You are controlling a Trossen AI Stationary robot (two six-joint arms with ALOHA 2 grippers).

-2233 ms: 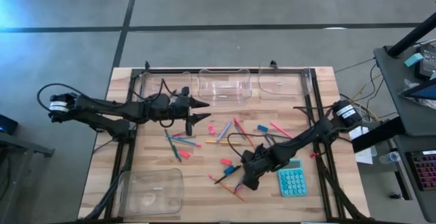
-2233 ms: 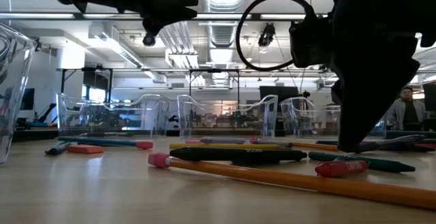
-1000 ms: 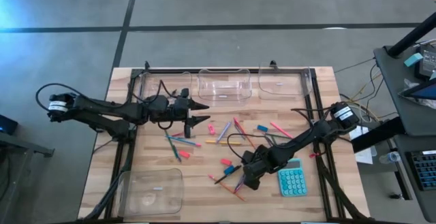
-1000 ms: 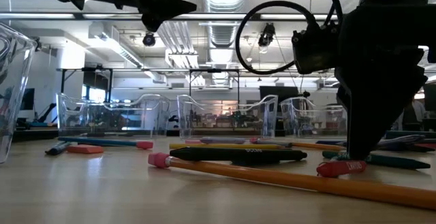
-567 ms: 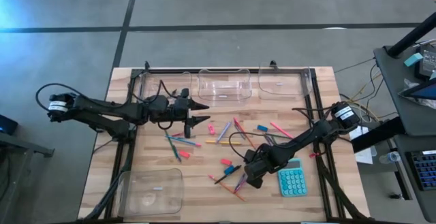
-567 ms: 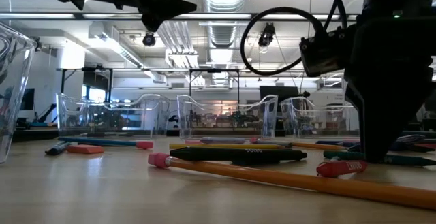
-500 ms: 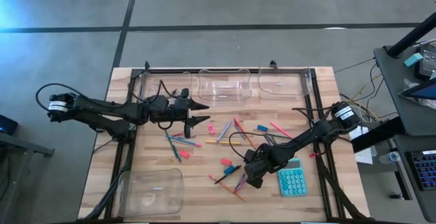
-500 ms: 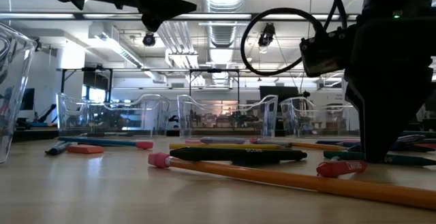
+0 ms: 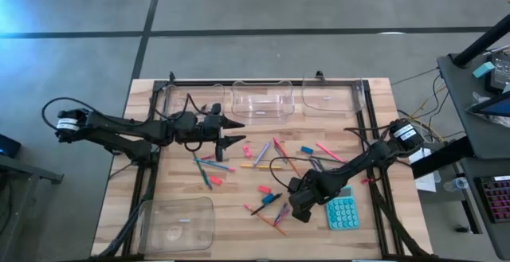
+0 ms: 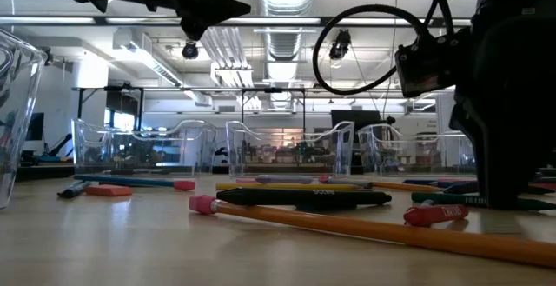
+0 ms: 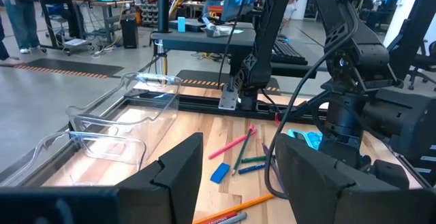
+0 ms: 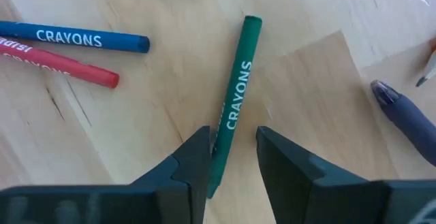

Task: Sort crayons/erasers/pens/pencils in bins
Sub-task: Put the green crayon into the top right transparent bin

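Observation:
Crayons, pencils, pens and small erasers lie scattered flat on the wooden table's middle (image 9: 271, 174). My right gripper (image 9: 299, 212) is open and low over this pile, beside the teal calculator (image 9: 341, 212). In the right wrist view its fingers (image 12: 233, 134) stand on either side of one end of a green crayon (image 12: 235, 94) that lies flat on the table. A blue crayon (image 12: 75, 39), a red crayon (image 12: 61, 64) and a purple pen (image 12: 409, 122) lie nearby. My left gripper (image 9: 239, 131) is open and empty, above the table near the far left bin (image 9: 191, 101). My right gripper comes from above with its fingers across the green crayon's end (image 12: 219, 146). One finger (image 12: 194, 159) stands right against the crayon's side; I cannot tell whether it touches. The crayon lies flat on the table.
Three clear bins stand along the far edge, the middle one (image 9: 260, 101) and the right one (image 9: 331, 96) among them; a fourth (image 9: 177, 222) stands at the near left. In the low view a yellow pencil (image 10: 347, 225), a black pen (image 10: 304, 197) and a red crayon (image 10: 434, 212) lie near the front.
My right gripper has moved a little toward the table's right edge and come down to the table in the pile. The left arm has kept still.

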